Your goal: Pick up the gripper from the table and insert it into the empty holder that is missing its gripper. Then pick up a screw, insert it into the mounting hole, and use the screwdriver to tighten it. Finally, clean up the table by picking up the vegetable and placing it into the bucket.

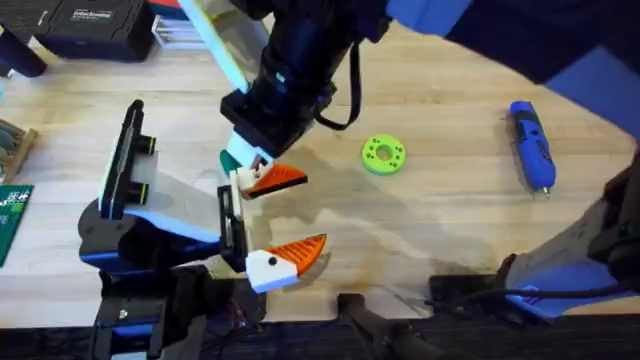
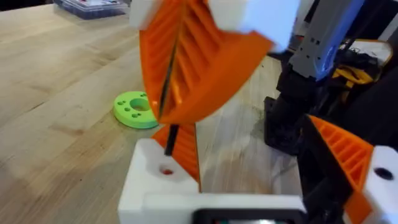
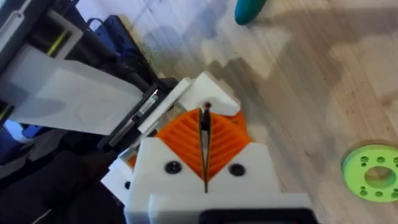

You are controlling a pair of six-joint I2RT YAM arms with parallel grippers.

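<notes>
My right arm reaches across the table, and its gripper (image 1: 262, 178) (image 3: 205, 146) is shut on a thin dark screw (image 2: 169, 127) (image 3: 204, 119). It holds the screw point down over the mounting hole (image 2: 166, 171) (image 3: 207, 106) of a white holder (image 2: 149, 186) on my left gripper (image 1: 285, 222) (image 2: 261, 168). My left gripper is open, with an orange ribbed finger on each side. The blue screwdriver (image 1: 532, 145) lies far right on the table. The dark green vegetable (image 1: 231, 160) (image 3: 249, 9) peeks out from under my right gripper. The bucket is out of view.
A lime-green disc with holes (image 1: 383, 155) (image 2: 137, 109) (image 3: 373, 172) lies right of the grippers. A black case (image 1: 90, 25) sits at the back left and a green circuit board (image 1: 12, 215) at the left edge. Bare wood lies between the disc and the screwdriver.
</notes>
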